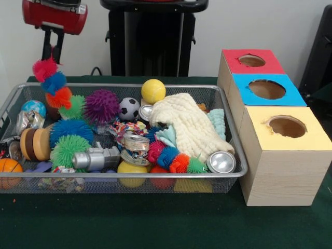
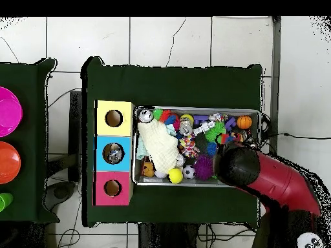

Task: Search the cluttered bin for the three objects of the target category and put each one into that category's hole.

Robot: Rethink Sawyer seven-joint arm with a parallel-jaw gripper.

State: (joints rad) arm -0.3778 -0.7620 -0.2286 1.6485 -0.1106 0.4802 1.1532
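Three wooden boxes stand in a row beside a silver wire-mesh bin (image 1: 236, 136) on a dark green table (image 1: 155, 223), each with a round hole in its painted top: a red-topped box (image 1: 252, 61), a blue-topped box (image 1: 267, 89) and a yellow-topped box (image 1: 287, 126). From overhead, something shiny shows inside the blue box's hole. The bin is crowded with small things. A cream knitted cloth (image 1: 189, 122) lies heaped near the end next to the boxes, with a shiny silver can (image 1: 221, 162) touching its lower edge. A yellow ball (image 1: 153, 91) sits at the far wall, a small black-and-white soccer ball (image 1: 128, 109) just beside it, and a purple spiky ball (image 1: 101, 106) next to that. A crushed printed can (image 1: 136, 145) lies in the middle, above a chain of pink, blue, orange and green fuzzy puffs (image 1: 174, 157). A small orange basketball (image 1: 9, 171) rests in the corner farthest from the boxes. The robot's red and black arm (image 2: 268, 179) hangs over that end of the bin; its gripper is closed on the pink end of a second chain of fuzzy puffs, holding it up.
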